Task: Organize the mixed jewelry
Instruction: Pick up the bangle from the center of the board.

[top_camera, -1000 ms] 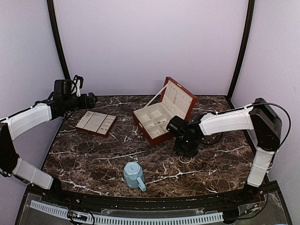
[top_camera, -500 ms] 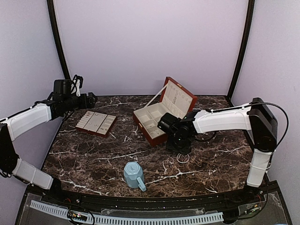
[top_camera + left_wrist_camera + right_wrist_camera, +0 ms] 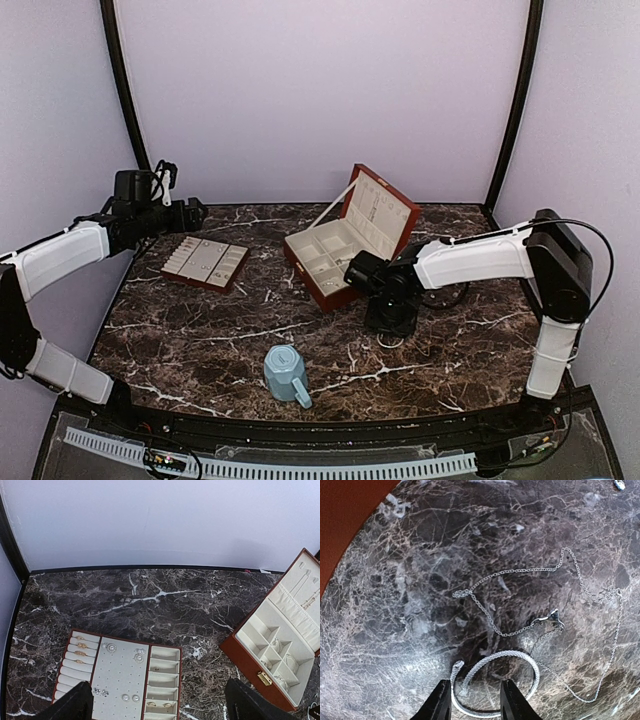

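Note:
The mixed jewelry near my right gripper is a silvery mesh bracelet hoop [image 3: 496, 679] and a thin chain necklace [image 3: 520, 600] with a small pendant [image 3: 553, 616], all loose on the marble. My right gripper [image 3: 476, 696] hangs low over the hoop with its jaws apart. The hoop's left part lies between the fingertips and nothing is gripped. From above, that gripper [image 3: 392, 316] stands just in front of the open brown box [image 3: 322, 283], with the hoop [image 3: 392, 341] at its near side. My left gripper [image 3: 160, 706] is wide open and empty, high over the tray [image 3: 122, 680].
The cream-lined tray [image 3: 205, 262] at the left holds gold rings [image 3: 80, 645] and pearl studs [image 3: 138, 657]. The box's lid [image 3: 380, 210] stands tilted up at the back. A light-blue mug [image 3: 287, 374] lies near the front edge. A tiny silvery bit [image 3: 619, 485] sits beyond the chain.
My right gripper swung left toward the box, then came back slightly over the hoop, and its jaws have spread a little. The left arm has not moved.

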You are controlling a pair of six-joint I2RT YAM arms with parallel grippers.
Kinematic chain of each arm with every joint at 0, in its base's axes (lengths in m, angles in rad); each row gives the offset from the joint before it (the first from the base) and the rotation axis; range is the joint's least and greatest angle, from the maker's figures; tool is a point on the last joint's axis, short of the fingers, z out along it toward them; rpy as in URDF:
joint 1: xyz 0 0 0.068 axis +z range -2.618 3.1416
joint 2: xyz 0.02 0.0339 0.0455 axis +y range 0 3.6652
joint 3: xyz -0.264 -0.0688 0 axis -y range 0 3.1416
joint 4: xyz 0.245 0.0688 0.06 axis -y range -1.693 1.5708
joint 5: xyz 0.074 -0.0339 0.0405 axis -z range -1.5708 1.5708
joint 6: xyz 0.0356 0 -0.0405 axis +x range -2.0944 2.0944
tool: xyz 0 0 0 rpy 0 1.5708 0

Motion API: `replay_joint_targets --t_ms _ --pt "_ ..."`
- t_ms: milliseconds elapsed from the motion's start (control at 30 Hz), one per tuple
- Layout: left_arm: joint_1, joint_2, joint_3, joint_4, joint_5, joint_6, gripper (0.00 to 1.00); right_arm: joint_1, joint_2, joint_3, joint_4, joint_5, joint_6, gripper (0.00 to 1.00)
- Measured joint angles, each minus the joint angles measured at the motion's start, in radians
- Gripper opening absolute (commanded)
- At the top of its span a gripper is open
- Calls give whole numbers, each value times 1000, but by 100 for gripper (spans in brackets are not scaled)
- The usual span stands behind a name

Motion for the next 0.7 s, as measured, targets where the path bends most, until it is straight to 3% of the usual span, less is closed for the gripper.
replay_joint_targets --t_ms 700 --pt "0 -10 -3 0 0 0 94 -8 25 8 32 -20 -31 26"
